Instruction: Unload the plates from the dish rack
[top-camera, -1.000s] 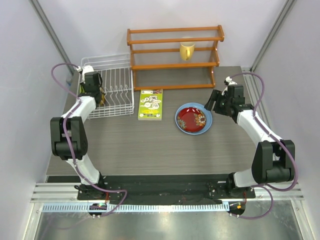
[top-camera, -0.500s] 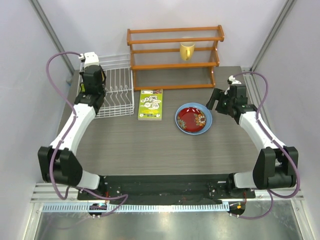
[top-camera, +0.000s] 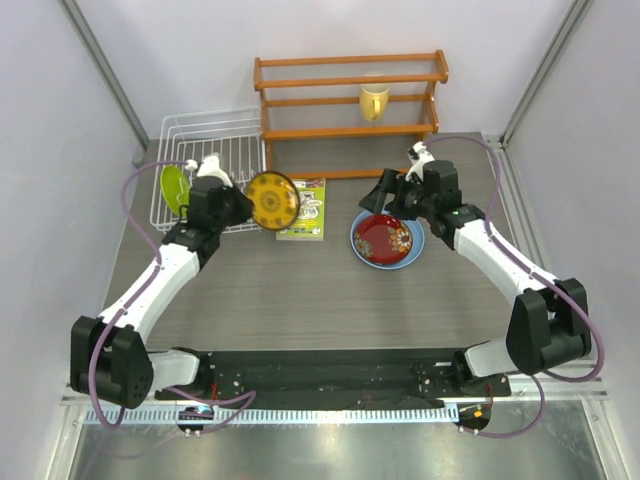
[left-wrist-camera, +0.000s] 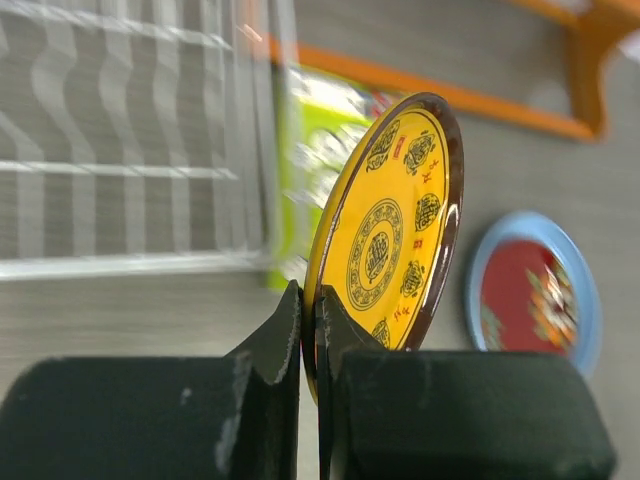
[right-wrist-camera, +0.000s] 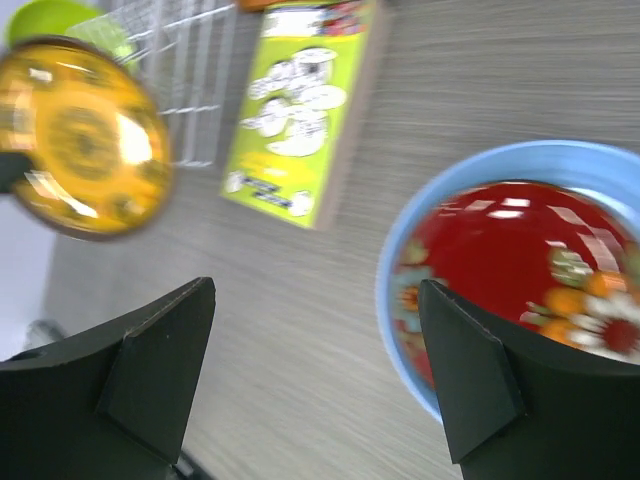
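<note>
My left gripper (top-camera: 245, 203) is shut on the rim of the yellow-orange patterned plate (top-camera: 273, 200) and holds it on edge in the air, just right of the white wire dish rack (top-camera: 212, 135). In the left wrist view the plate (left-wrist-camera: 392, 225) stands clamped between my fingertips (left-wrist-camera: 290, 320). The lime green plate (top-camera: 175, 187) stands in the rack's left side. The dark red patterned plate (top-camera: 385, 238) lies on the light blue plate (top-camera: 356, 243) on the table. My right gripper (top-camera: 385, 192) is open and empty above the blue plate's far left edge (right-wrist-camera: 398, 260).
A green booklet (top-camera: 303, 222) lies flat between the rack and the stacked plates, partly under the held plate. An orange wooden tiered shelf (top-camera: 350, 132) stands at the back with a yellow mug (top-camera: 374, 101) on it.
My left gripper has come out of the rack with the yellow-orange plate and swung right. The lime green plate now shows in the rack. My right gripper moved left over the stacked plates.
</note>
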